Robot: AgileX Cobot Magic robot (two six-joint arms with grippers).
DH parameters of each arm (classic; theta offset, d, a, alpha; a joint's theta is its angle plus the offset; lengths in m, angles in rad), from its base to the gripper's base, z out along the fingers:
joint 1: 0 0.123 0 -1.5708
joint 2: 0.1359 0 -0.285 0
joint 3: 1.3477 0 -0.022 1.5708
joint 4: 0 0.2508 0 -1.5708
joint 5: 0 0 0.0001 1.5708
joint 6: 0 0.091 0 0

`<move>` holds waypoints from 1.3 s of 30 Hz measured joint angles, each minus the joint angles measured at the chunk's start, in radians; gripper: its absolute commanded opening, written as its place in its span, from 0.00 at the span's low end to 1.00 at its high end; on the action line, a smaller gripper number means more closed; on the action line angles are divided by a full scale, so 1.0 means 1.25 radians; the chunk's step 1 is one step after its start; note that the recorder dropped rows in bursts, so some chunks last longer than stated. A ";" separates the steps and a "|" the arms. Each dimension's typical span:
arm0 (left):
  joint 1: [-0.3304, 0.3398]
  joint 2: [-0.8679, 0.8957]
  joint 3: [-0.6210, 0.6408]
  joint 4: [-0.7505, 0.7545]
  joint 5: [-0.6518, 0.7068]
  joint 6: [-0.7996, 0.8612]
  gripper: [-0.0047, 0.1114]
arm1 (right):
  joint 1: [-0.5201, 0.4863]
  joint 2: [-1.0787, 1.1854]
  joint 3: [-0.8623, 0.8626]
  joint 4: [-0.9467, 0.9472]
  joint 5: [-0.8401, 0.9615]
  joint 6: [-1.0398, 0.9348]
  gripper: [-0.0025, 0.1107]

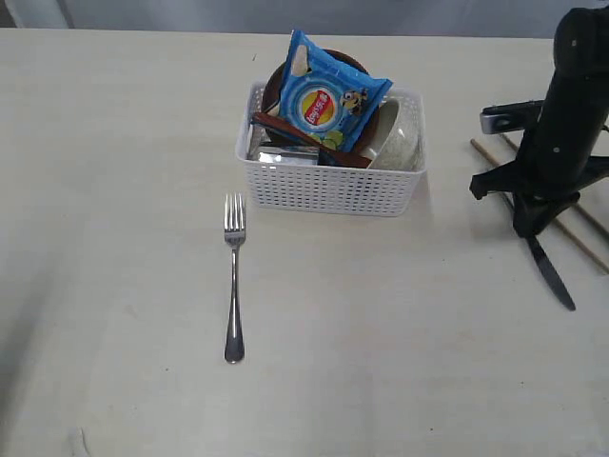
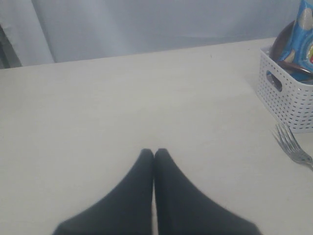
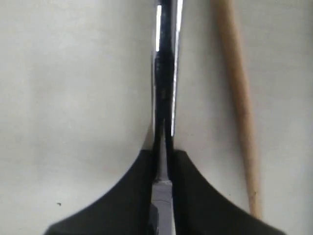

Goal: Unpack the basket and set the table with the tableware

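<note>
Surface point(image 1: 114, 286), pale, items listed nearest first. Fork point(image 1: 233, 276): flat on the surface, tines pointing at the basket, just short of its front left corner. Left gripper point(image 2: 154, 152): jaws pressed together, nothing between them, well above the bare surface, with the fork and basket off to one side in its own view. Right gripper point(image 3: 164, 152): at the far right, jaws closed on the knife point(image 1: 552, 274), which runs out from them towards the near edge (whether its tip touches the surface cannot be told). Chopsticks point(image 3: 238, 98): lying on the surface just beside the knife, passing under the right arm. Basket point(image 1: 328, 190): white, lattice-sided, standing mid-surface beyond the fork. Contents: bag point(image 1: 328, 100), blue, propped upright and rising above the rim; spoon point(image 1: 281, 124), lying across beneath the bag; bowl point(image 1: 385, 124), tilted at the right end; plate point(image 1: 274, 84), on edge against the back wall behind the bag.
</note>
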 measured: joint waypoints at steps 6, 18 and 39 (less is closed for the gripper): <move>0.000 0.000 0.000 0.000 0.000 0.000 0.04 | 0.000 0.000 0.000 0.000 0.000 -0.003 0.02; 0.000 0.000 0.000 0.000 0.000 0.000 0.04 | 0.028 -0.065 0.005 -0.004 0.000 -0.093 0.02; 0.000 0.000 0.000 0.000 0.000 0.000 0.04 | 0.165 -0.169 0.005 -0.064 0.182 -0.424 0.02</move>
